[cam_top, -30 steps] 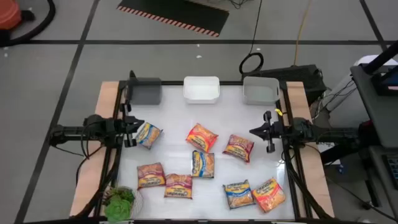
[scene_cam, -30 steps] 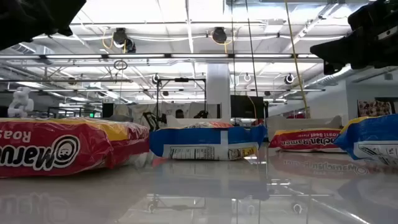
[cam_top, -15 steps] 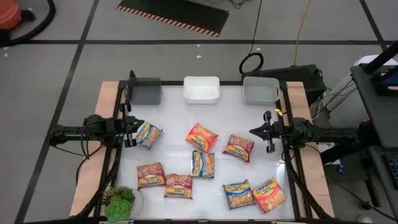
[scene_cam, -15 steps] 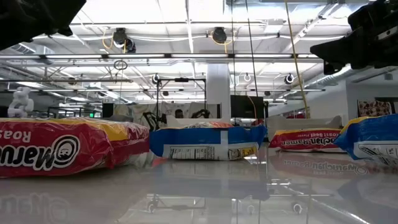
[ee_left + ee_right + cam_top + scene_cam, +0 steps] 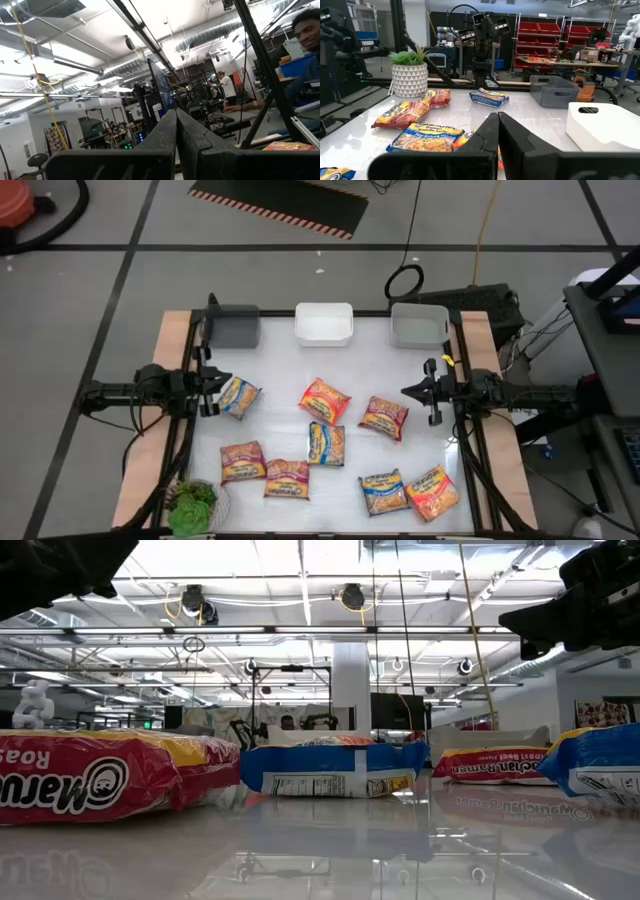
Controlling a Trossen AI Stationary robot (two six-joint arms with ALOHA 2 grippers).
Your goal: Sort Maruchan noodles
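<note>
Both claws are clenched on nothing: the left claw hovers at the table's left edge, just beside the blue-and-yellow packet there, and the right claw hangs at the right edge, near the red packet. All eight Maruchan noodles lie flat and loose on the table, with none yet in the three bins along the far edge. The risk I see is a slip: the wrappers look slick and crinkly, so fingers closing on a flat face may skate off, or shove a packet into its neighbour. The red-and-yellow packet and the blue one below it sit almost touching, so a grab there could drag both. Long axes differ, since the packets lie at assorted tilts; the central blue one runs roughly toward the bins, while the left packet lies diagonal.
</note>
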